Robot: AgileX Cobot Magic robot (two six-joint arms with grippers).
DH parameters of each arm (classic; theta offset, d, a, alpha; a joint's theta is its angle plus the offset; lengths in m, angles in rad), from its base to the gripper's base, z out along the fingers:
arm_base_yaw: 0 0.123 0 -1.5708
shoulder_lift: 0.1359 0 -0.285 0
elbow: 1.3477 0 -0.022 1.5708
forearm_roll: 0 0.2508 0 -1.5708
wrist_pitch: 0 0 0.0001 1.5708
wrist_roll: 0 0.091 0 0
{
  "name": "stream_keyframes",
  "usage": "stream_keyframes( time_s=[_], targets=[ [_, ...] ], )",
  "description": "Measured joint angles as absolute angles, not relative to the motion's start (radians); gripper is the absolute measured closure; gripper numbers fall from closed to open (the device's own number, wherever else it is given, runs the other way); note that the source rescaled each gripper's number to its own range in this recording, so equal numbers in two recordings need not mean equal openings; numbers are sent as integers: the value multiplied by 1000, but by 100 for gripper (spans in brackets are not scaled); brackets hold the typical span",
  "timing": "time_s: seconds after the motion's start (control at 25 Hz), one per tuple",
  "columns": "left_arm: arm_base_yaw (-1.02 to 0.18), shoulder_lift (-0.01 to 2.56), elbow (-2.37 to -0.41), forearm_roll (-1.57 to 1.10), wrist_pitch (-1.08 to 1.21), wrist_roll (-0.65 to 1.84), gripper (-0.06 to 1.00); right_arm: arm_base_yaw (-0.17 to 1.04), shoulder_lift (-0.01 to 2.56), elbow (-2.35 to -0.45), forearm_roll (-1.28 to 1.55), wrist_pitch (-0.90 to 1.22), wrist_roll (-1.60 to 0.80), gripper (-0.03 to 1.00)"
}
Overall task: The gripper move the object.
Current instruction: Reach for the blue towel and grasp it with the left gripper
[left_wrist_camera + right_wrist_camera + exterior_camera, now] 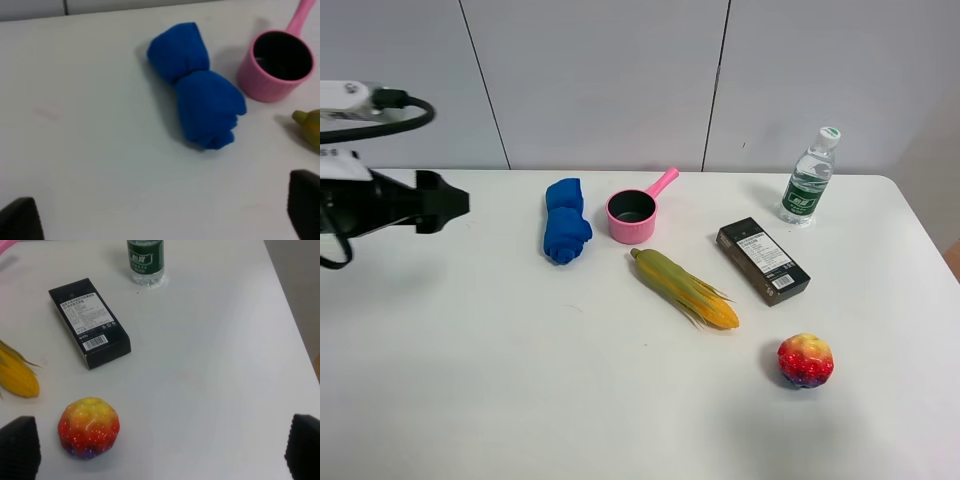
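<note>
The right gripper (160,452) is spread wide. A bottle (145,260), a rainbow ball (88,428) and corn (17,377) sit near the black box (90,322).

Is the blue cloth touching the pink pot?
No, a strip of bare table separates the blue cloth from the pink pot.

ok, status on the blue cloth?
Left gripper open, empty, short of the blue cloth. Right gripper open, empty. Cloth lying on table, untouched. Pink pot close beside it, not touching.
</note>
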State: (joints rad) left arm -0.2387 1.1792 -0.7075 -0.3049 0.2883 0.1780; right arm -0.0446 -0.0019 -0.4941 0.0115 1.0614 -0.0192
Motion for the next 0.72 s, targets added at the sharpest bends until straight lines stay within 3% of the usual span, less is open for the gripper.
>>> stream_keyframes(
  time_s=[0.16,0.72],
  targets=[
    [-291,1376,-822,-306,281,179,-6,-45,-2,-494,12,1061,-19,-3],
    [-293,1874,-1249,-358,350,181,-6,-45,-2,-494,12,1061,-19,-3]
  ],
)
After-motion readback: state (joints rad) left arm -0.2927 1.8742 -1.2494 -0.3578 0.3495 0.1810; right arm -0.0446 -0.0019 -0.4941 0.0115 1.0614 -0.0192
